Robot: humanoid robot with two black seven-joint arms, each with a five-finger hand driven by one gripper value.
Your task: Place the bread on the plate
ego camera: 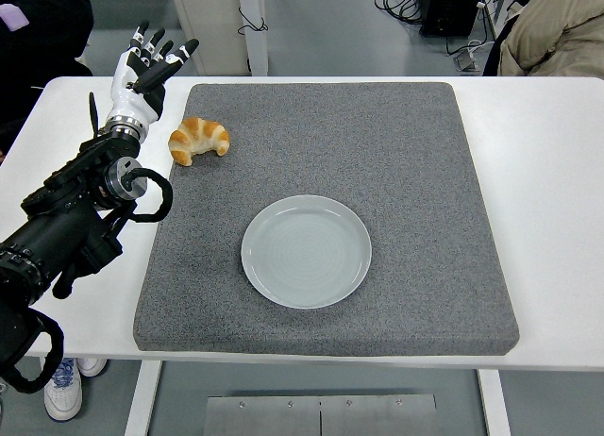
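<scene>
Golden-brown and curved like a croissant, the bread [198, 139] lies on the grey felt mat [406, 153], just beside the left hand [143, 73] and a little nearer the robot than the hand's fingertips, toward the mat's middle. That hand hangs off the mat's far left corner with its fingers [170, 54] spread and holding nothing; it does not touch the bread. The pale plate [274, 276] sits well apart from the hand, nearer the table's front edge and further inward across the mat, and is bare. The right arm is out of view. The grasp has not begun, so the risks lie in the approach. The bread is light and rounded, and fingers arriving from the side could nudge it across the mat instead of closing round it. A pinch on one tapered tip might let it swing or slip free during the carry toward the plate. Squeezing hard would crush a flaky crust. A low release would keep it from rolling off the rim.
</scene>
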